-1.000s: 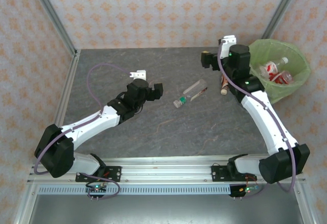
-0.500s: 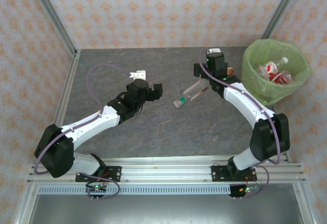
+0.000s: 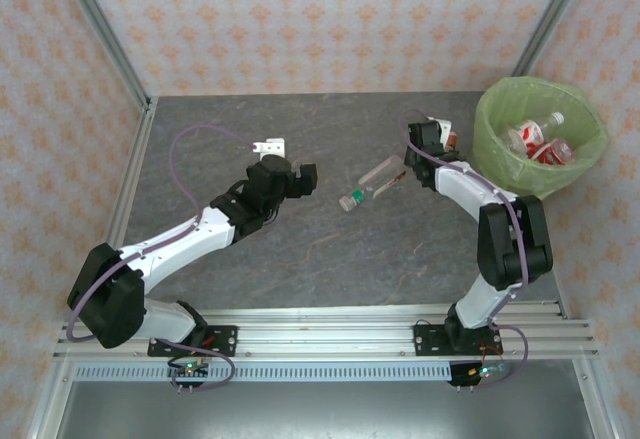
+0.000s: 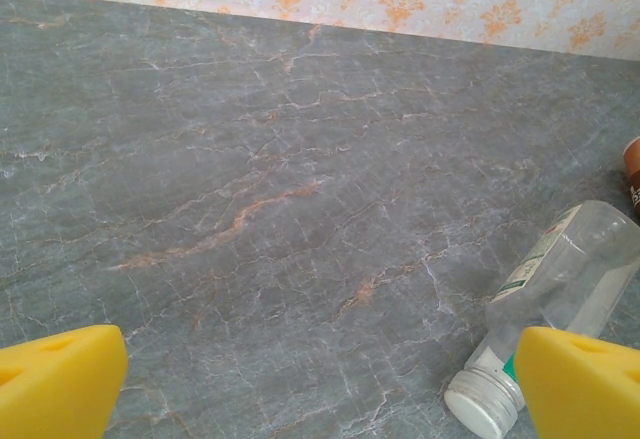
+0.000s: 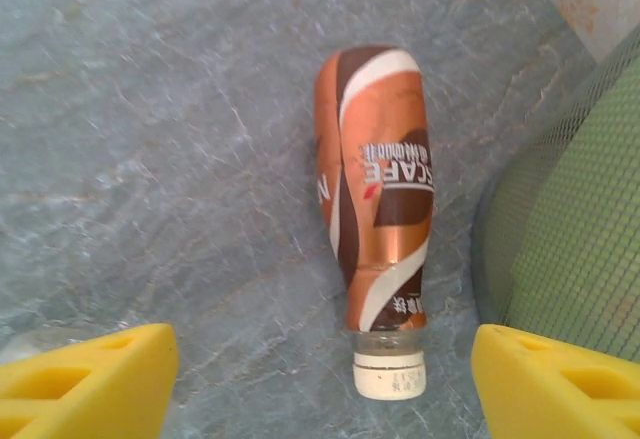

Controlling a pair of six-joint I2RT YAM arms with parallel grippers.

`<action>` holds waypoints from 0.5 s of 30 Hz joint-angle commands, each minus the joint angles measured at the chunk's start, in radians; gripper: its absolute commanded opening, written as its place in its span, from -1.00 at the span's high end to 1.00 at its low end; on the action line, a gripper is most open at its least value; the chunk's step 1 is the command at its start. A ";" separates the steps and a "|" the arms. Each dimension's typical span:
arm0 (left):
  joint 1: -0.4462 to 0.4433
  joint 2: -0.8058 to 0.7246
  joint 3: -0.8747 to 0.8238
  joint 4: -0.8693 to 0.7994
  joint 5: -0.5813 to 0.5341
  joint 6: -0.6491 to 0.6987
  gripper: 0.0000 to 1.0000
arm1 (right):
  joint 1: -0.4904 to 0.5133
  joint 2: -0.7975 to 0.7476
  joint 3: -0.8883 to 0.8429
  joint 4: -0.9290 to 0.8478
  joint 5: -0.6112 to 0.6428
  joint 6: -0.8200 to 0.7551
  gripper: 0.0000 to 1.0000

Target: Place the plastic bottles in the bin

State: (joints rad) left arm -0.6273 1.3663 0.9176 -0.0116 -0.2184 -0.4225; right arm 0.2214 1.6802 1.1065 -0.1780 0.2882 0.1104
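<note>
A brown-labelled plastic bottle [image 5: 375, 199] lies on the grey table with its white cap [image 5: 390, 374] towards my right wrist camera. My right gripper [image 5: 320, 389] hangs open over it. The cap sits between the yellow fingers [image 5: 85, 379] with a gap on each side. In the top view this gripper [image 3: 432, 139] covers most of that bottle [image 3: 452, 141], just left of the green-lined bin [image 3: 585, 154]. A clear bottle [image 3: 375, 179] lies mid-table. My left gripper [image 3: 303, 174] stands open to its left, and the clear bottle [image 4: 570, 279] lies beside the right finger.
The bin holds red-labelled bottles [image 3: 535, 139]. Its green wall [image 5: 580, 219] rises close to the right of the brown bottle. The enclosure's patterned walls and metal posts ring the table, and the arm bases stand at the near edge.
My right arm has folded in and its wrist has swung down over the brown bottle beside the bin. The left arm has not moved.
</note>
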 commanded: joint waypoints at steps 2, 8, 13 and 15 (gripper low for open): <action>0.006 -0.004 0.015 -0.029 -0.041 -0.021 -1.00 | -0.024 0.032 -0.012 -0.004 0.022 0.043 -0.53; 0.006 0.000 0.014 -0.030 -0.042 -0.024 -1.00 | -0.037 0.062 0.030 -0.096 0.008 0.062 -0.52; 0.006 -0.002 0.010 -0.028 -0.046 -0.030 -1.00 | -0.040 0.106 0.076 -0.214 0.008 0.105 -0.50; 0.006 -0.002 0.006 -0.028 -0.049 -0.028 -1.00 | -0.052 0.121 0.090 -0.245 -0.001 0.126 -0.50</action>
State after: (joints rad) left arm -0.6277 1.3663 0.9176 -0.0120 -0.2222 -0.4301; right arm 0.1829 1.7779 1.1568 -0.3252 0.2832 0.1883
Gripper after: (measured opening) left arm 0.999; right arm 0.752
